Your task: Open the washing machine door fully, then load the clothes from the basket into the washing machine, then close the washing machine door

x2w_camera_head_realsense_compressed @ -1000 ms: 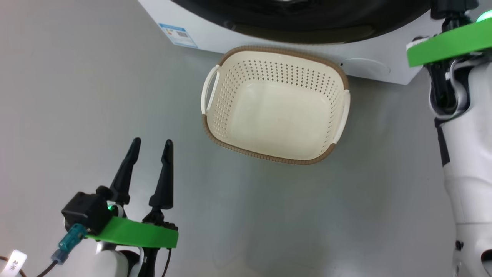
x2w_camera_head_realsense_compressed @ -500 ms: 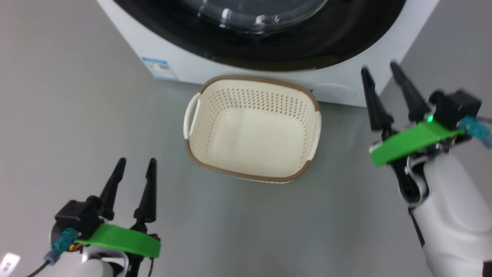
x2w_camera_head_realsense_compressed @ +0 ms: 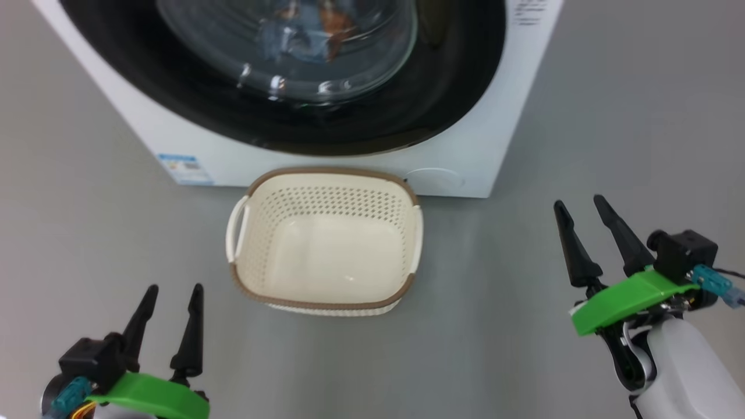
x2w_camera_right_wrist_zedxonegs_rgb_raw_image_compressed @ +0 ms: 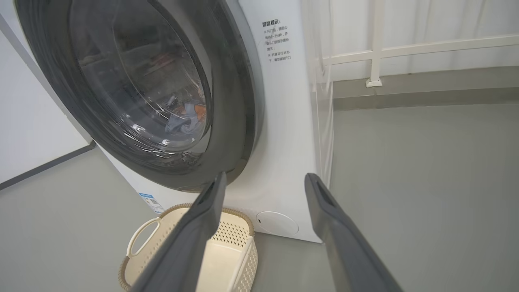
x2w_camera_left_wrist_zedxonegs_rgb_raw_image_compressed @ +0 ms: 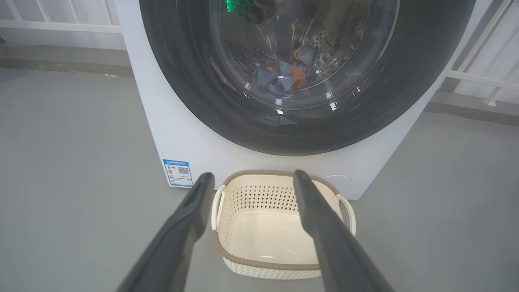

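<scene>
Both spread and empty, the left gripper (x2w_camera_head_realsense_compressed: 174, 288) and right gripper (x2w_camera_head_realsense_compressed: 578, 202) have the seemingly shut washing machine door (x2w_camera_head_realsense_compressed: 285, 55) ahead, nearer the right.

bright, even light — shadows faint and soft; white glints on the glass of the washing machine door (x2w_camera_head_realsense_compressed: 291, 64); wrist views bow at their edges.

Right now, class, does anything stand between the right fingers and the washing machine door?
Nothing visible does: grey floor lies between the open right fingers and the round black-rimmed glass door; the cream perforated plastic basket sits to their left.
</scene>
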Available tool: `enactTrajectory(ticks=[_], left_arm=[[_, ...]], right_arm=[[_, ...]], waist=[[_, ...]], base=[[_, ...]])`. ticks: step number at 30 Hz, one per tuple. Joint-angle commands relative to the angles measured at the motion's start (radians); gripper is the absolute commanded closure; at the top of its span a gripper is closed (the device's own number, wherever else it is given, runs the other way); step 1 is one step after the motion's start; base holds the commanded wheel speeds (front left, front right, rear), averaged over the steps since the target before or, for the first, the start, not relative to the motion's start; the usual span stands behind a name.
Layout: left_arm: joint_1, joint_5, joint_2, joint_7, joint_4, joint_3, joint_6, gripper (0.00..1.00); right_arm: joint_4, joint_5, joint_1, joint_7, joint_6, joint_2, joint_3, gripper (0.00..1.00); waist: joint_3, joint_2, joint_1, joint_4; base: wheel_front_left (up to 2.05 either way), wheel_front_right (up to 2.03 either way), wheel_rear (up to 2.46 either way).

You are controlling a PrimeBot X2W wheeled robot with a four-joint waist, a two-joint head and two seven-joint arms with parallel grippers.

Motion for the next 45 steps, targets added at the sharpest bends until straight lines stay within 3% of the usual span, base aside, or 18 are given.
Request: enactTrajectory(ticks=[1,21,40,41,45], left_arm=[[-0.001,-0.006,0.033,-0.006,-0.011,0.040,-0.002,0.00],[0.058,-0.039,0.080,-0.006,0.016,0.088,-0.002,0.00],[0.065,-0.032,0.079,-0.006,-0.006,0.110,-0.002,0.00],[0.084,-0.030,0.052,0.000,0.020,0.071,0.000,1.00],[0.091,-0.040,0.025,0.004,0.048,0.064,0.000,1.00]], right_arm=[[-0.030,0.021,0.021,-0.005,-0.006,-0.005,0.014,0.00],[-0.069,0.029,0.196,-0.005,-0.006,-0.006,-0.039,0.00],[-0.084,0.020,0.231,-0.005,-0.006,0.000,-0.068,0.00],[-0.056,0.027,0.222,0.000,0.000,0.009,-0.084,1.00],[-0.025,0.036,0.228,0.004,0.000,0.024,-0.079,1.00]], waist=[[-0.046,0.0000,0.0000,-0.052],[-0.099,0.0000,0.0000,-0.179],[-0.098,0.0000,0.0000,-0.198],[-0.098,0.0000,0.0000,-0.198],[-0.098,0.0000,0.0000,-0.198]], base=[[0.00,0.00,0.00],[0.00,0.00,0.00],[0.00,0.00,0.00],[0.00,0.00,0.00],[0.00,0.00,0.00]])
